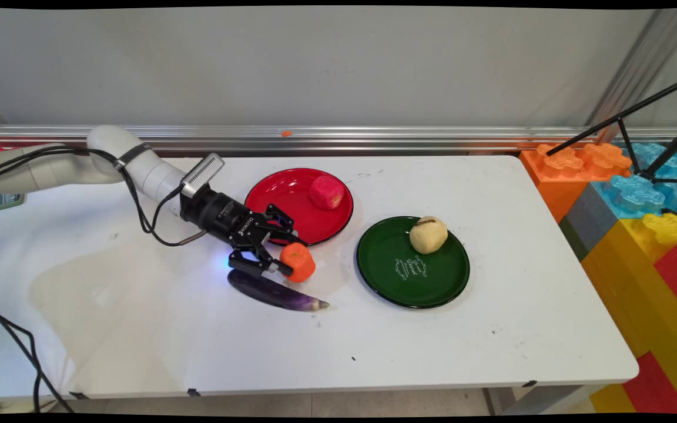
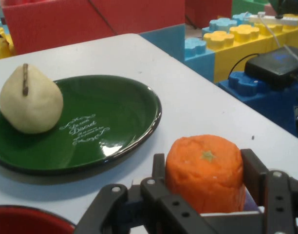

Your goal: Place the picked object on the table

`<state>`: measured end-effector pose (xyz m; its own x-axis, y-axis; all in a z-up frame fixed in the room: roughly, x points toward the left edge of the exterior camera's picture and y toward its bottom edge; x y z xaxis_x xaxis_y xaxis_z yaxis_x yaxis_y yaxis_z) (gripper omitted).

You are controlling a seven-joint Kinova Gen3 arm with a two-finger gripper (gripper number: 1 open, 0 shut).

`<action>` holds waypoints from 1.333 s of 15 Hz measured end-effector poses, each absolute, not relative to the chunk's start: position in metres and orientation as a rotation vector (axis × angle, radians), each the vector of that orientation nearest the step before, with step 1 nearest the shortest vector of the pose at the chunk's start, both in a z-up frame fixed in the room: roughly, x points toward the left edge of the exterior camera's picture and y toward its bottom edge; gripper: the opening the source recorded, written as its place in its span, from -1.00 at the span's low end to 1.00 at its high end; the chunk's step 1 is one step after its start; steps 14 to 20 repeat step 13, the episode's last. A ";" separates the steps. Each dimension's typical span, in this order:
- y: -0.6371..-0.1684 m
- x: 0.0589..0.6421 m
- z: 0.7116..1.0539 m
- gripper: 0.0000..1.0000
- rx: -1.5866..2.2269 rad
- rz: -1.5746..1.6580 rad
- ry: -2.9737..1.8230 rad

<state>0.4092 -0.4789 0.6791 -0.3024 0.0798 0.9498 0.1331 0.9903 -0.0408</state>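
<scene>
The black gripper (image 1: 287,254) is low over the white table (image 1: 491,329), its two fingers (image 2: 253,168) pinched on either side of an orange carrot piece (image 1: 298,261), which sits between the pads above the table surface. Just below the gripper lies a purple eggplant (image 1: 277,292), close beside the carrot piece. Behind the gripper is a red plate (image 1: 282,191) carrying a red strawberry-like fruit (image 1: 326,192) near its far rim. To the right, near the carrot piece, a green plate (image 1: 415,282) holds a pale pear (image 1: 428,234). Coloured building blocks (image 1: 638,205) stand at the table's right end.
</scene>
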 end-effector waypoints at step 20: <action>-0.489 0.416 0.655 1.00 -0.163 -0.030 -1.925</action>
